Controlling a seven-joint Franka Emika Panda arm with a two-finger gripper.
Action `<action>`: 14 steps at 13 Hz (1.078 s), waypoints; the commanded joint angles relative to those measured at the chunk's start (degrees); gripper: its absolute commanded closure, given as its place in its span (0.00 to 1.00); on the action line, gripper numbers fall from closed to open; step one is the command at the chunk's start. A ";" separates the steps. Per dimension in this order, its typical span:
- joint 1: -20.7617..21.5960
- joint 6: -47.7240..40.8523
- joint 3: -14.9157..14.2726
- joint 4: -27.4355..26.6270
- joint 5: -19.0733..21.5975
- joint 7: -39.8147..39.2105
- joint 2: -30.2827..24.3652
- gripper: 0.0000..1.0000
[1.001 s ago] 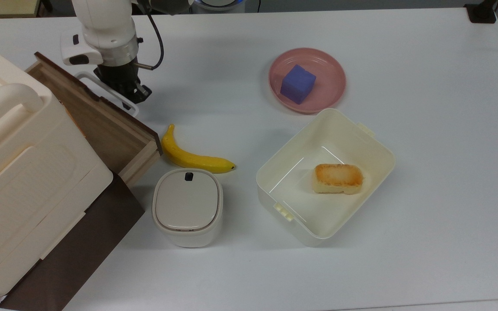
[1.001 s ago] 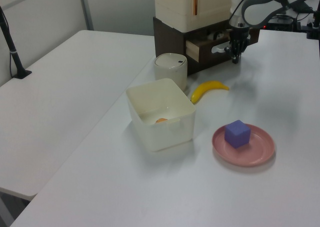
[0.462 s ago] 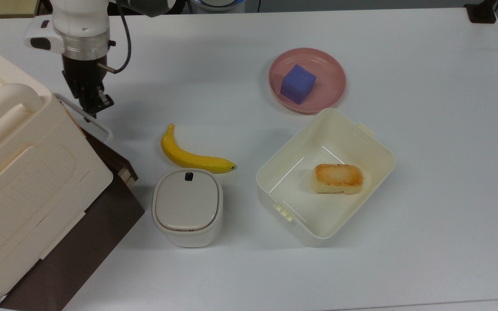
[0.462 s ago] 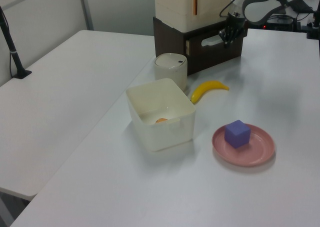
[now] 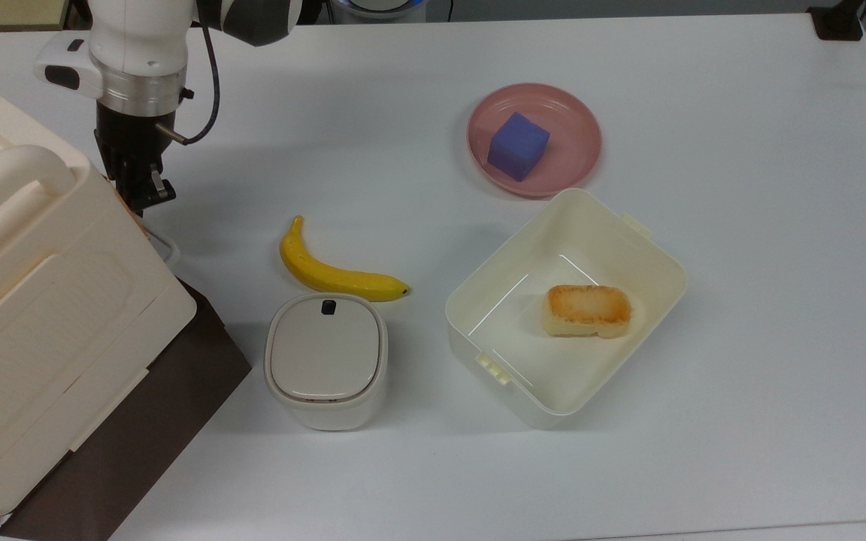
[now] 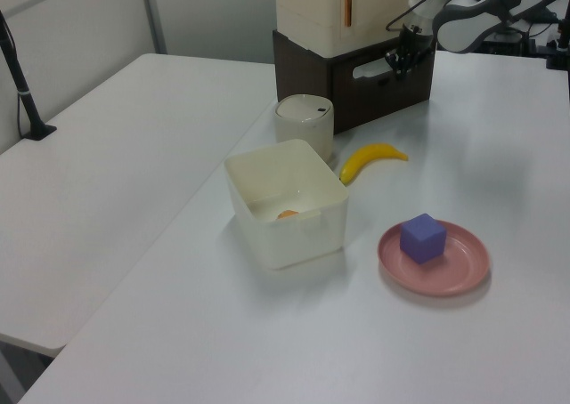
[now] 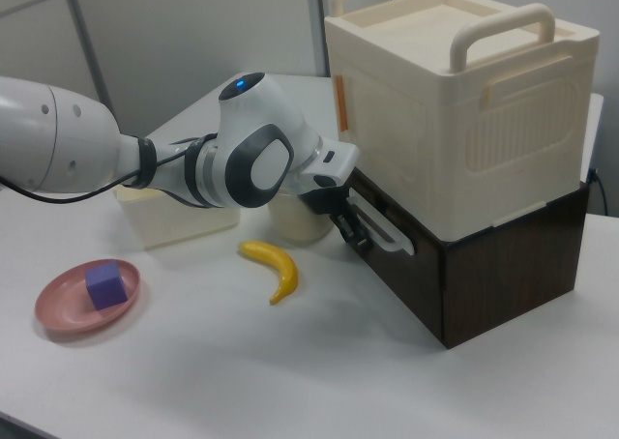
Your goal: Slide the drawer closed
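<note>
One shallow wooden drawer with dark brown front (image 7: 411, 270) sits flush in its cabinet; black two-finger gripper (image 7: 350, 232) meets the white loop handle (image 7: 382, 231), finger state unclear. Ease off pushing.

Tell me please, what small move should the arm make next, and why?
Probably a short retreat of the gripper away from the white loop handle, toward the open table. In the right view the drawer front looks flush with the dark cabinet, and in the left view no wooden side shows, so pushing further seems to gain nothing.
</note>
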 commanded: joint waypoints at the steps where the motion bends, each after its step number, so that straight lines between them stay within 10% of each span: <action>1: -0.17 3.17 -0.54 0.64 -1.63 4.03 0.60 1.00; 8: -0.26 2.93 -0.37 0.03 -3.29 2.14 0.25 1.00; 11: 1.85 -11.70 1.64 0.11 -2.60 -6.91 -2.90 1.00; 14: 1.85 -27.98 3.85 1.77 8.08 -22.27 -9.74 1.00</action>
